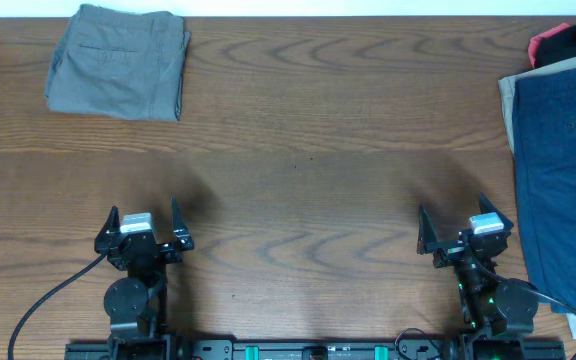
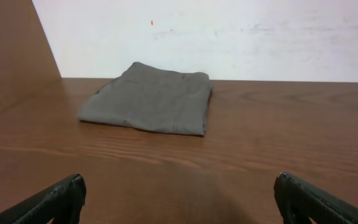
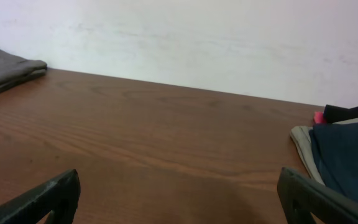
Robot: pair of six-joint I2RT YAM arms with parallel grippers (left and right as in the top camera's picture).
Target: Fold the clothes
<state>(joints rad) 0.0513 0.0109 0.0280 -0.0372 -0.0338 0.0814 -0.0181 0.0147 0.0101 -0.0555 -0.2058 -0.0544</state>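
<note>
**Overhead view.** The left gripper (image 1: 145,208) and the right gripper (image 1: 452,207) sit near the front edge of the table (image 1: 308,150). Both have their jaws spread wide and hold nothing. The grey-olive shorts (image 1: 118,62) lie folded at the far left corner. The navy shorts (image 1: 566,170) lie flat along the right side on top of a beige pair (image 1: 508,95), with a red-and-black garment (image 1: 568,42) at the far end of that pile.

- Hazard: the navy shorts run out of frame on the right, so their full extent cannot be told. A grasp placed by guesswork may take an uneven hold.

**Left wrist view.** The fingers (image 2: 48,202) stand wide apart with bare table between them. The grey-olive shorts lie ahead, well apart from them.

- Hazard: a left-arm sweep toward that corner would likely disturb the finished fold.

**Right wrist view.** The fingers (image 3: 322,199) are wide open and empty. The navy shorts lie just to the right, and the beige edge shows beneath them.

- Hazard: a low or deep pinch may catch both layers and lift the beige pair with the navy one.
- Hazard: dragging the navy shorts toward the centre could pull the rest of the pile along.
</note>
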